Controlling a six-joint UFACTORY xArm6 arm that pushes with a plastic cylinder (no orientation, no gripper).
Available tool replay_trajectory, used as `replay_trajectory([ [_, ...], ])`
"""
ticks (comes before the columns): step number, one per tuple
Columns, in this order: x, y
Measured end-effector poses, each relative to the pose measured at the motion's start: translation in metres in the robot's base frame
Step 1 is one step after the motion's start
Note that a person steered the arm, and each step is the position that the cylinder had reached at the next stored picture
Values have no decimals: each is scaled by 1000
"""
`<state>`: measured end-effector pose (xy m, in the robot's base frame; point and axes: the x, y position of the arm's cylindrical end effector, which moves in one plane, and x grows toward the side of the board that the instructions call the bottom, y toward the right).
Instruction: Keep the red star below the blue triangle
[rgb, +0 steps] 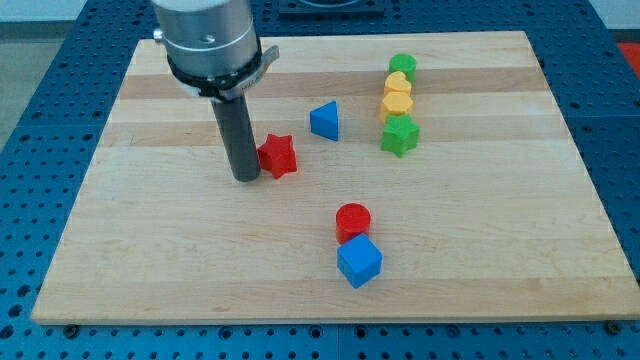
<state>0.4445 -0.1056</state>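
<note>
**Red star beside my tip, lower-left of the blue triangle**

The red star (278, 155) lay on the wooden worktop (150, 250), a little left of the board's middle. My tip (246, 178) stood just at the star's left side, touching it or very nearly so; the contact itself could not be made out. The arm carried no hand, only the dark rod, so there was nothing released, clenched or grasping to report.

The blue triangle (324, 121) sat up and to the view's right of the star, near it but apart, with bare wood between them. The star was thus lower in the view than the triangle, and offset to the left rather than straight beneath it.

Toward the view's upper right, four blocks formed a close column: a green block (403, 67) of rounded shape at the top, a yellow block (398, 84) under it, a second yellow block (397, 104) below that, and a green star (399, 135) at the bottom. Neighbours in this column appeared to touch.

Below the board's middle, a red cylinder (352, 220) stood with a blue cube (359, 261) just beneath it, the two touching or almost so. Both were well apart from my tip and from the red star.
</note>
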Motion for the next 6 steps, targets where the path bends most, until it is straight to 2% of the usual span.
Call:
replay_trajectory([
  [1, -20, 17],
  [2, -19, 60],
  [4, -13, 57],
  [6, -58, 56],
])
